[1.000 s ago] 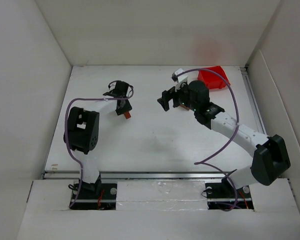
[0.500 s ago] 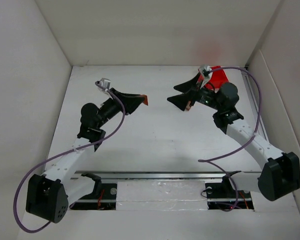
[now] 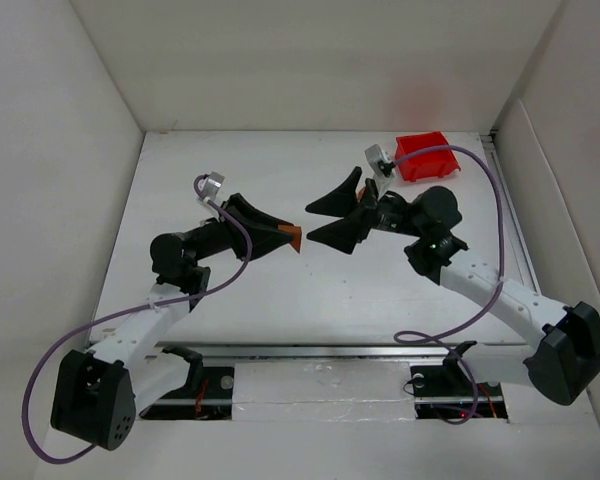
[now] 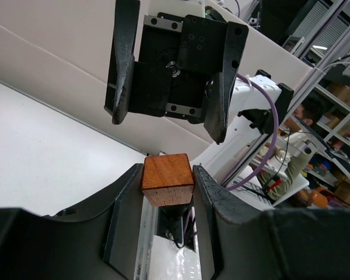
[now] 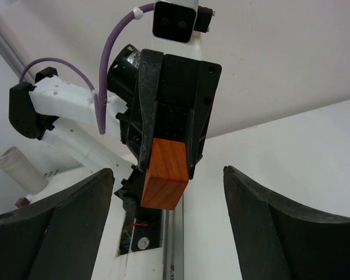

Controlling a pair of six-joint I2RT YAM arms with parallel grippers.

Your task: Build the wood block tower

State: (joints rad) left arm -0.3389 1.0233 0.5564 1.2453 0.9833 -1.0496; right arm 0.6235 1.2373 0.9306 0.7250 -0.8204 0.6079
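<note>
A reddish-brown wooden cube (image 3: 294, 238) is held above the table, with my left gripper (image 3: 291, 237) shut on it. In the left wrist view the cube (image 4: 167, 178) sits pinched between both fingertips of that gripper (image 4: 167, 172). My right gripper (image 3: 312, 224) is open and faces the cube from the right, a short gap away. From the right wrist the cube (image 5: 165, 175) shows beyond and between the spread fingers of my right gripper (image 5: 169, 175), not touching them. The wood block tower is mostly hidden behind my right gripper in the top view.
A red plastic bin (image 3: 427, 157) sits at the back right of the white table (image 3: 310, 290). White walls close in the left, back and right. A metal rail (image 3: 310, 350) runs along the near edge, by the arm bases.
The left arm unfolded and carried the cube toward the table's middle. The right gripper swung left from beside the bin to face it, its jaws narrowing a little.
</note>
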